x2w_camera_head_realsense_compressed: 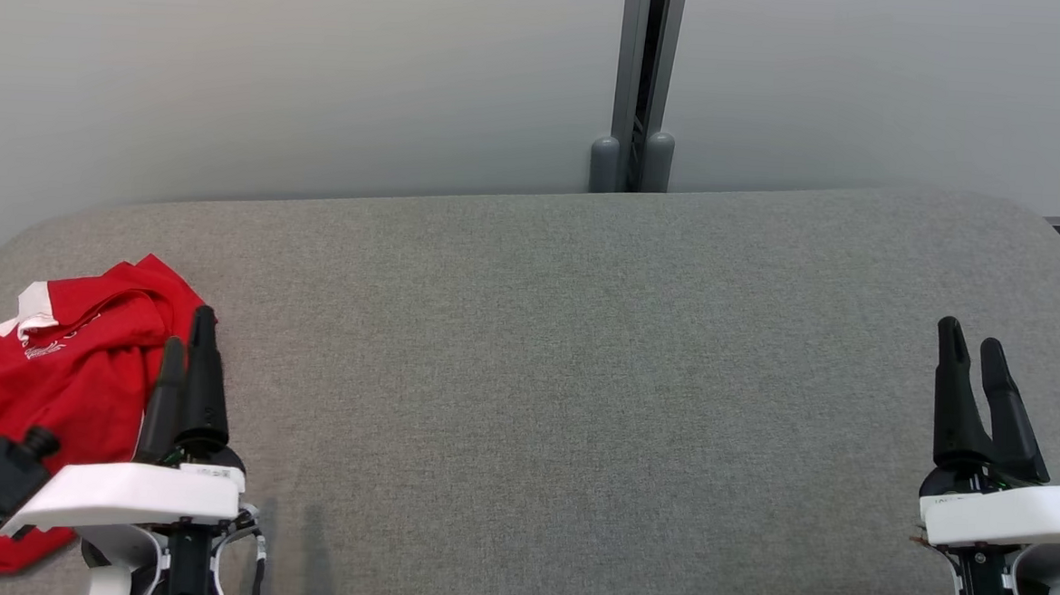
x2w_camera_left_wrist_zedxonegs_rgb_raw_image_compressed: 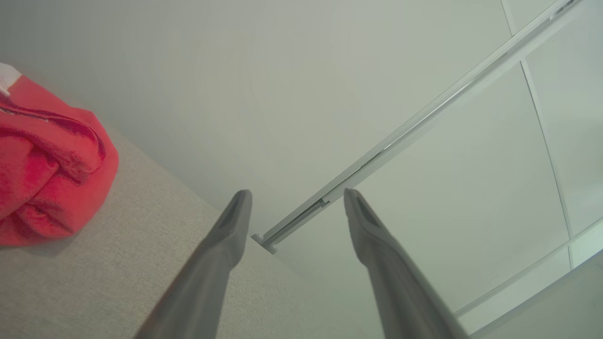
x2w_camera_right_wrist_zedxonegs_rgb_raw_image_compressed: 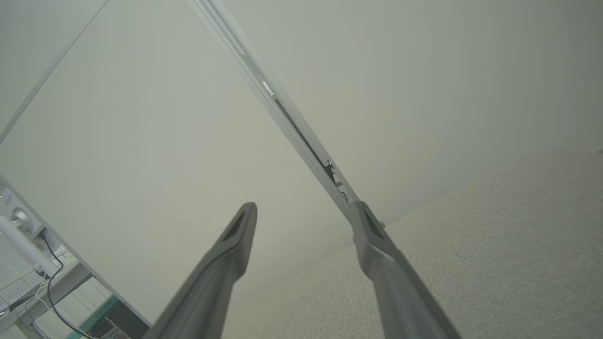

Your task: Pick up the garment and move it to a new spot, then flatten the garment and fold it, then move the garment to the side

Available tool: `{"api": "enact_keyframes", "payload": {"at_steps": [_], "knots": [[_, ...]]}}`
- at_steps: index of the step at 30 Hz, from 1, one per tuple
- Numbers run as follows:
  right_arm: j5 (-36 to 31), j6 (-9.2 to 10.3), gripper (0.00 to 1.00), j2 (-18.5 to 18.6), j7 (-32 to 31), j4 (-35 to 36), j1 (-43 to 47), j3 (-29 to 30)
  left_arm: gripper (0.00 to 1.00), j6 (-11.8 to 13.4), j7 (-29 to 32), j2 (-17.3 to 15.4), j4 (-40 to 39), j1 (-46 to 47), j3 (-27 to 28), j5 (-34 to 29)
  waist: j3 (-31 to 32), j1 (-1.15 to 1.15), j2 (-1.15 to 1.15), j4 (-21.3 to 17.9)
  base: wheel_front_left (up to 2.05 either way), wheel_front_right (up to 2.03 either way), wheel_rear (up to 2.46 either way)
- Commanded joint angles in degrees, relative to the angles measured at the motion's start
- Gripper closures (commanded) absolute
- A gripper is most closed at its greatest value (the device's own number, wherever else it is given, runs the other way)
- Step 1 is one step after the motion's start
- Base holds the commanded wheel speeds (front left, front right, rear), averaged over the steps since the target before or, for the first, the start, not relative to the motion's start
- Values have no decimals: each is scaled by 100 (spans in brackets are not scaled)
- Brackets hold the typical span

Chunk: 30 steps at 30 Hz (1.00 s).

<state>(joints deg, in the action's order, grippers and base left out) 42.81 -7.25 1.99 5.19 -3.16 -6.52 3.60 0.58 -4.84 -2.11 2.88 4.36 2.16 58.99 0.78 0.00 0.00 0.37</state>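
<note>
One crumpled red garment (x2w_camera_head_realsense_compressed: 73, 364) lies on the rounded, grey woven table (x2w_camera_head_realsense_compressed: 580, 382).

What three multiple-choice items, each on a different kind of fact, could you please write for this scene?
1. Where on the table does the garment lie? A) left end B) middle C) right end
2. What is the garment's main colour? A) blue B) red C) green
3. What state is the left gripper in? A) shut on the garment B) open, empty C) shut, empty
Key: 1 A, it is bunched at the head view's left; 2 B, red cloth with white trim; 3 B, its jaws stand apart, holding nothing.
</note>
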Motion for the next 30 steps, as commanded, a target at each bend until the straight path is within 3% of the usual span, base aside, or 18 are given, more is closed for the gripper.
{"api": "enact_keyframes", "payload": {"at_steps": [1, 9, 16, 30], "knots": [[-248, -27, 0, 51, 66, 135, -70, 8, 0, 34, -57, -42, -139, 66, -75, -295, 0, 0, 0, 0, 0, 0, 0], [-1175, -29, 0, 59, 202, 224, -2, -98, 0, 434, -197, -48, -126, 29, -503, -1413, -3, 0, 0, -1, 0, 0, 0], [-1973, -31, 0, 66, 328, 97, 81, -324, 0, 617, -329, -55, 15, 79, -975, -2627, 3, 0, 0, -9, 0, 0, 0], [-2716, -33, 0, 79, 485, -200, 225, -352, 0, 1184, -521, -197, 246, 162, -1591, -4066, 28, 0, 0, -7, 0, 0, 0]]}}
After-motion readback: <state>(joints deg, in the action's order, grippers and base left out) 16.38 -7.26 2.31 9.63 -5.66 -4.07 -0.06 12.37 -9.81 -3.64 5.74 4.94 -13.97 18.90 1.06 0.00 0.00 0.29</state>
